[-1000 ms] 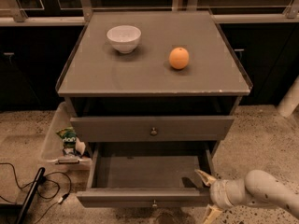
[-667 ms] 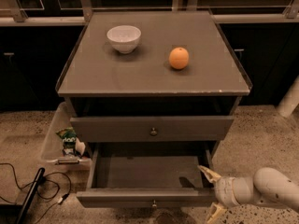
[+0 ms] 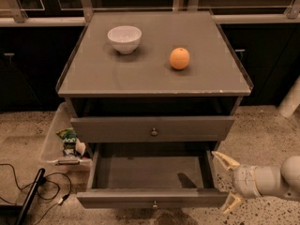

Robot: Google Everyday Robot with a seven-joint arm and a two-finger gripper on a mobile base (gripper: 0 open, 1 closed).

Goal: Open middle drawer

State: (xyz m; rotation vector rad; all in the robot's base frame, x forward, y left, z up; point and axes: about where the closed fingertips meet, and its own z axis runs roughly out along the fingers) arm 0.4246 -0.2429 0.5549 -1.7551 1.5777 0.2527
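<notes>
The middle drawer (image 3: 152, 198) is the grey one pulled out toward me, below a shut grey drawer (image 3: 117, 128). Its shallow box (image 3: 140, 170) is empty and a small brass knob (image 3: 154, 204) sits on its front panel. My gripper (image 3: 228, 182) is at the lower right, just outside the drawer's right front corner. It is open and holds nothing, with one yellowish fingertip (image 3: 221, 157) near the drawer's side and the other lower down. The white arm (image 3: 267, 179) runs off the right edge.
A white bowl (image 3: 124, 38) and an orange (image 3: 179, 58) sit on the cabinet top (image 3: 140, 74). A clear plastic bin (image 3: 51, 144) with a green snack bag (image 3: 69, 138) stands at the left. Cables (image 3: 28, 191) lie on the floor. A white post (image 3: 290, 100) stands at the right.
My gripper has drawn back to the right, away from the drawer's right front corner. The drawer has stayed pulled out.
</notes>
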